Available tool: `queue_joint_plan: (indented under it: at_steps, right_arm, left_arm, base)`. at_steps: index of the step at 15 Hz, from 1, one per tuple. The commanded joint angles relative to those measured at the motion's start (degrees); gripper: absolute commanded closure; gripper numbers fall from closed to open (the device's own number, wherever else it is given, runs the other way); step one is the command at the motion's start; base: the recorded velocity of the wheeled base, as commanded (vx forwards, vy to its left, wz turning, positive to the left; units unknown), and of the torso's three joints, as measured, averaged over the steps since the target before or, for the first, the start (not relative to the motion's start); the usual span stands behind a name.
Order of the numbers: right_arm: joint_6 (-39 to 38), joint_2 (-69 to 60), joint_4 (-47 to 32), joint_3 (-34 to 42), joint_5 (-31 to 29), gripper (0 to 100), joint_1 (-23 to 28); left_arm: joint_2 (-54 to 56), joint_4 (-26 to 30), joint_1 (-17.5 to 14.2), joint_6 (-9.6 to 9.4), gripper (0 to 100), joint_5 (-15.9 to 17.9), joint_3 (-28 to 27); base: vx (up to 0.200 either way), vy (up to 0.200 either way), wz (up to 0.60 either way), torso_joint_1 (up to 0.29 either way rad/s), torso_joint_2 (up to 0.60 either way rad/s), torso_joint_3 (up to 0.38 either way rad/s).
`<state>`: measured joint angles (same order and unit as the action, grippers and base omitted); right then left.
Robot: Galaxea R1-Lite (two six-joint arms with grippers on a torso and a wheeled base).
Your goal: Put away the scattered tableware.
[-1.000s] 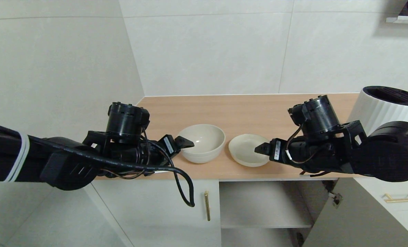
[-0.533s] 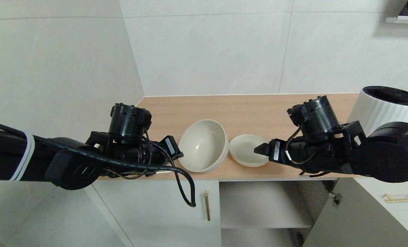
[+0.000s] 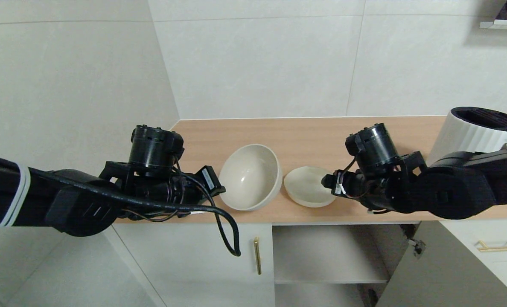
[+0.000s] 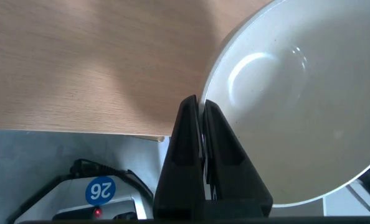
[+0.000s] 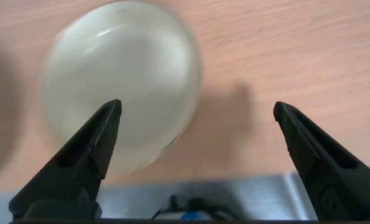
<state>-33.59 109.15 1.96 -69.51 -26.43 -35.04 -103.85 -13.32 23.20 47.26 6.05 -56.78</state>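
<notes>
A large cream bowl (image 3: 249, 177) is tipped on its side on the wooden counter (image 3: 304, 136), its opening facing the camera. My left gripper (image 3: 221, 189) is shut on the bowl's near-left rim; the left wrist view shows the fingers (image 4: 200, 146) pinching the large bowl (image 4: 297, 106). A smaller cream bowl (image 3: 307, 185) rests on the counter to the right of it. My right gripper (image 3: 328, 183) is open at the small bowl's right edge. In the right wrist view the small bowl (image 5: 119, 81) lies ahead of the spread fingers (image 5: 91, 149).
A white ribbed container (image 3: 477, 132) stands at the counter's right end. Below the counter an open cabinet (image 3: 326, 256) shows a shelf, its door (image 3: 432, 273) swung out to the right. A closed door with a brass handle (image 3: 257, 256) is to the left. A tiled wall backs the counter.
My left gripper closed on the large bowl's rim and tipped it on its side. My right arm turned and shifted left toward the small bowl.
</notes>
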Motion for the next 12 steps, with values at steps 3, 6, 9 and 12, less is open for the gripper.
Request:
queue_joint_plan:
  at_steps: [3, 6, 9, 12]
  right_arm:
    - [0.36, 5.37, -0.03, -2.30, -2.75, 0, -0.03]
    - [0.36, 5.72, -0.03, -2.38, -2.75, 0, 0.06]
    - [0.36, 5.98, -0.03, -2.47, -2.75, 0, 0.06]
    - [0.36, 6.16, -0.03, -2.38, -2.75, 0, -0.03]
  left_arm:
    - [0.32, -0.04, 0.00, 0.02, 100, 0.02, 0.01]
    - [0.32, -0.04, 0.00, 0.02, 100, 0.02, 0.01]
    - [0.32, -0.04, 0.00, 0.02, 100, -0.07, 0.01]
    - [0.23, 0.05, 0.00, 0.02, 100, -0.07, 0.01]
  base:
    - [0.000, 0.000, 0.00, 0.000, 0.00, 0.000]
    - [0.000, 0.000, 0.00, 0.000, 0.00, 0.000]
    - [0.000, 0.000, 0.00, 0.000, 0.00, 0.000]
    - [0.000, 0.000, 0.00, 0.000, 0.00, 0.000]
